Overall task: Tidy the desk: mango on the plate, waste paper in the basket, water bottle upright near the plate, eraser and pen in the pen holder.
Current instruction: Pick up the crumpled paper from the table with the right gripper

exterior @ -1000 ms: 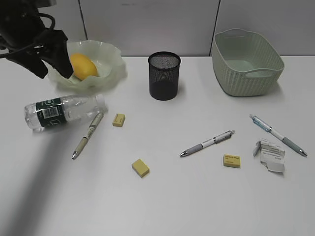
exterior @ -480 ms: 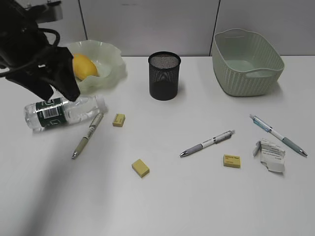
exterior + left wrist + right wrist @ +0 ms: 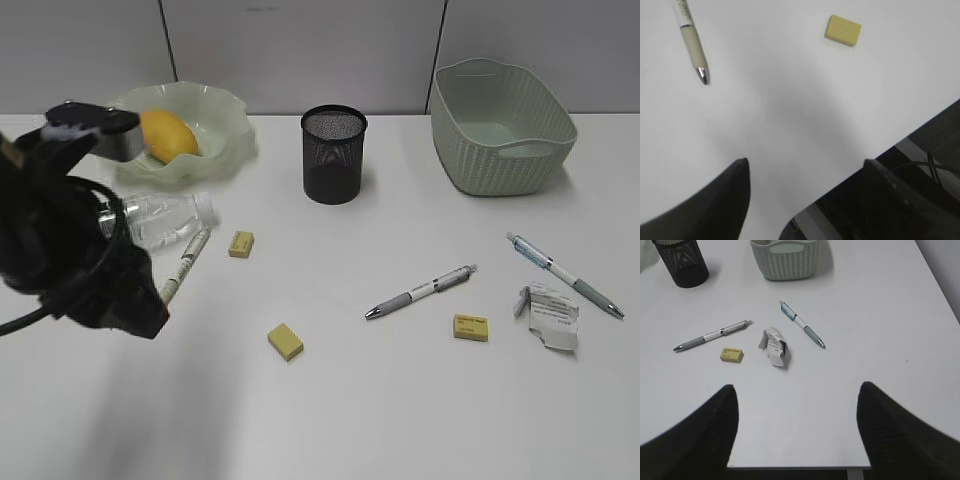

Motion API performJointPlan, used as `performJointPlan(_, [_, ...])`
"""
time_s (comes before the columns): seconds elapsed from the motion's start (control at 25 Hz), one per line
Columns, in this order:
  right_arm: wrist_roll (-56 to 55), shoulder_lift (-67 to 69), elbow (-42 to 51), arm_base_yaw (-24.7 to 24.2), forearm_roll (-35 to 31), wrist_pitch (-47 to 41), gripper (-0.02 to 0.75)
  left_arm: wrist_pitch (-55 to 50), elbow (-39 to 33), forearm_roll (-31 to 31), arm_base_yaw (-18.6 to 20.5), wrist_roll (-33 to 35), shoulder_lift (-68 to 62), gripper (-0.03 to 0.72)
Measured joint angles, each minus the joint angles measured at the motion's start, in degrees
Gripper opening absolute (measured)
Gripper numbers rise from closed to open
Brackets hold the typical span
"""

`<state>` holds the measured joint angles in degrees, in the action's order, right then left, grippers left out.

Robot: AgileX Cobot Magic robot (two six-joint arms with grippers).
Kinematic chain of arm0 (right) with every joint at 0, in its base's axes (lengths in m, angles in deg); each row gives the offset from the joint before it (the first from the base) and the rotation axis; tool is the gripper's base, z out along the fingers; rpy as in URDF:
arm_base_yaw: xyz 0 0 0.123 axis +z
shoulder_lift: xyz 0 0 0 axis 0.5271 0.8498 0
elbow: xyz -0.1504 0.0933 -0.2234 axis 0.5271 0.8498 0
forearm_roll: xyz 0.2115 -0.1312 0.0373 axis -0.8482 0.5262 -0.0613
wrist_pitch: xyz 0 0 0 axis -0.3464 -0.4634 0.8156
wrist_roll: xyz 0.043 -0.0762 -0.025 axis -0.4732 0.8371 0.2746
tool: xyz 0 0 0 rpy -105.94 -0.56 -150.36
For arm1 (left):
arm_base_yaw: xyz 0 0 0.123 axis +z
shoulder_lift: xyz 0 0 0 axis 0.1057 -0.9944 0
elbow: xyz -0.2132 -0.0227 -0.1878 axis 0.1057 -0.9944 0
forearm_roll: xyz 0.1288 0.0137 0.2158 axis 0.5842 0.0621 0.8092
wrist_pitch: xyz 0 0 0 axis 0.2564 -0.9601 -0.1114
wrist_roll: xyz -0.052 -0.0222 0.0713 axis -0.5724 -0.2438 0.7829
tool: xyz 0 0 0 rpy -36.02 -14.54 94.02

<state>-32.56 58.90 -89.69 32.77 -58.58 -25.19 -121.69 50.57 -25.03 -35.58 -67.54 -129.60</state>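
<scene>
Tabletop (image 3: 400,400) white, wide. Basket (image 3: 503,125) back right, nothing in it. Plate (image 3: 195,125) back left with the mango (image 3: 168,135) on it: that step looks done. Bottle (image 3: 160,218) lies on its side just in front of the plate, partly hidden by the left arm. Holder (image 3: 334,155) stands mid-back, nothing visible in it. Left claw (image 3: 805,200) hangs over bare tabletop near the front edge, jaws apart, holding nothing; right claw (image 3: 796,435) likewise apart and holding nothing, hanging above the front right. Step in hand, by my reading: the left arm is drawing back toward the front edge after placing the mango, right claw likeliest to grip next. The bottle still calls for a reach back toward the plate, a grip across the bottle's body, then tipping it upright beside the plate. Count: one basket, one plate, one mango, one bottle, one holder, three pens (image 3: 421,291), three erasers (image 3: 285,341), one paper scrap (image 3: 774,346) lying between two pens on the right.
</scene>
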Motion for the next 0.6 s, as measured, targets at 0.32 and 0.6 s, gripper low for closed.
performJointPlan(0.32, [0.0,0.0,0.0,0.0,0.0,0.0,0.582,6.2,-12.4,0.2,-0.1,0.0,24.0,0.517])
performJointPlan(0.6, [0.0,0.0,0.0,0.0,-0.1,0.0,0.582,6.7,-17.4,1.8,-0.1,0.0,47.8,0.512])
